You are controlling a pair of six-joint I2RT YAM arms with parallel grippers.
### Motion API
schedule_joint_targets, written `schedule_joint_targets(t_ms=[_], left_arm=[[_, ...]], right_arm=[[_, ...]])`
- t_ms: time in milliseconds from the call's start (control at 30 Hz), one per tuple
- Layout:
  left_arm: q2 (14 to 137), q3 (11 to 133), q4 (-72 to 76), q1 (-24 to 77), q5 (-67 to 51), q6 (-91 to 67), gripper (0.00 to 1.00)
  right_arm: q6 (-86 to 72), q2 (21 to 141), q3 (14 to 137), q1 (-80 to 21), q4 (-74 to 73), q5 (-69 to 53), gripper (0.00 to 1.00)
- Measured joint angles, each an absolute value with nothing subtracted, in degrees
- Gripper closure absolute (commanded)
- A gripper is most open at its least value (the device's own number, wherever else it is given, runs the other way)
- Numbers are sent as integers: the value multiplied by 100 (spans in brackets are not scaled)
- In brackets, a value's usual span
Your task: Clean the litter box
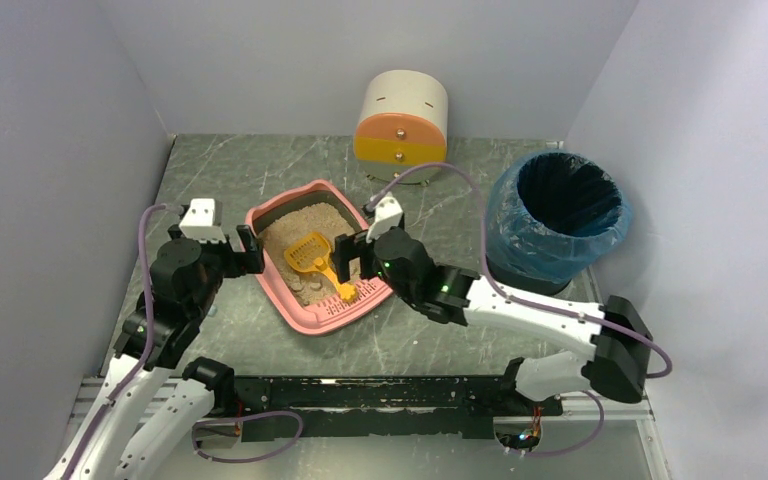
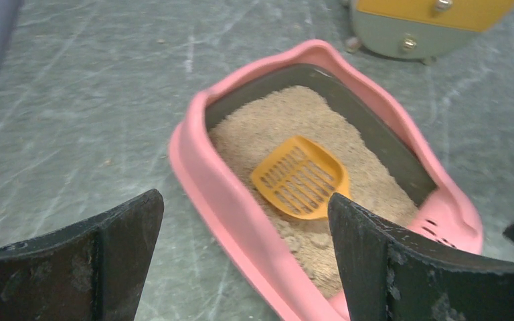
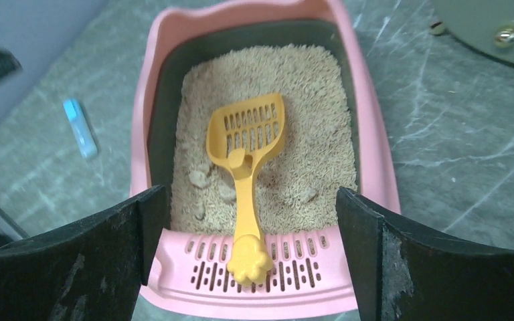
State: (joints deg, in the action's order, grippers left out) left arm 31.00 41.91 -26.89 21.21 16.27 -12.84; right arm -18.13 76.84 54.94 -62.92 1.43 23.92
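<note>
The pink litter box (image 1: 303, 192) sits mid-table, filled with beige litter and a few pale clumps (image 3: 199, 178). An orange slotted scoop (image 1: 312, 255) lies in it, its head flat on the litter and its paw-shaped handle end (image 3: 249, 259) resting on the slotted ledge (image 3: 187, 271). My right gripper (image 3: 251, 190) stands open above that ledge, its fingers wide on either side of the handle and not touching it. My left gripper (image 2: 244, 197) is open high above the box's left rim (image 2: 194, 157), with nothing held.
A round bin with a blue liner (image 1: 558, 215) stands at the right. A cream-and-orange round drawer unit (image 1: 401, 120) sits behind the box. A small blue-and-white object (image 3: 80, 127) lies on the table left of the box. Grey walls close three sides.
</note>
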Motion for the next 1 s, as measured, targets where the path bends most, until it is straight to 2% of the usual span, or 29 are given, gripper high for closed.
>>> schedule_joint_targets(t_ms=[433, 733, 1000], left_arm=[[3365, 4659, -2217, 2121, -945, -1490, 3], [3365, 4661, -2217, 2123, -1341, -1610, 3], [3284, 4661, -2222, 2123, -1347, -1605, 3]], right_arm=[[-2724, 6683, 5651, -6292, -1140, 3769, 0], [-2672, 5544, 5544, -6292, -963, 3874, 0], [-2753, 5535, 5505, -6292, -974, 3953, 0]])
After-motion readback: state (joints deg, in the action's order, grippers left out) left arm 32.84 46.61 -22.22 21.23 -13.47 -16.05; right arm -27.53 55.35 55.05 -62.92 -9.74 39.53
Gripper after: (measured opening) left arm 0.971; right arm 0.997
